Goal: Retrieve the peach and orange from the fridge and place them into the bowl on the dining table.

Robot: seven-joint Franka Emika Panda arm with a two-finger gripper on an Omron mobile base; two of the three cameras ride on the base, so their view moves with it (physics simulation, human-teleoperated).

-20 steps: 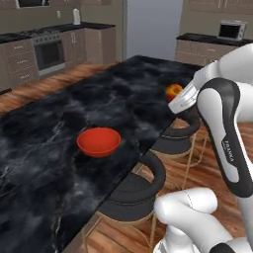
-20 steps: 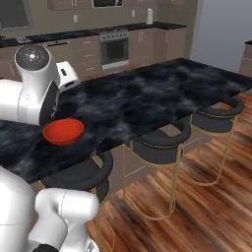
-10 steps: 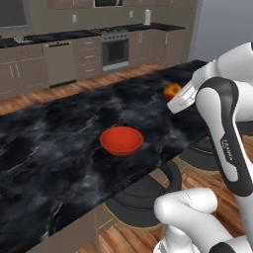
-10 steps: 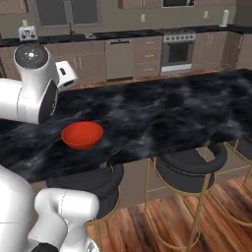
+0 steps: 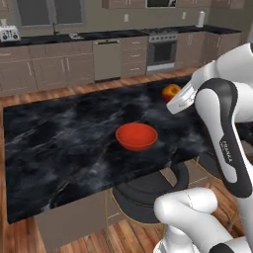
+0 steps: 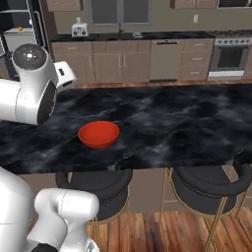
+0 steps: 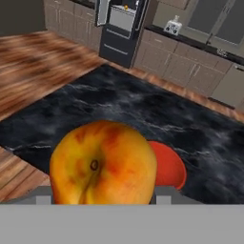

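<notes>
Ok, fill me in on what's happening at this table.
The robot arm is carrying the peach in its gripper, held above the dining table and off to one side of the red bowl. The bowl sits near the table's front edge and looks empty, so no fruit has been dropped in yet. In the background the fridge stands open.

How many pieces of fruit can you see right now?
2. The peach is held in the gripper above the dining table, near the bowl. The orange sits on a shelf in the open fridge. Others may be hidden.
</notes>
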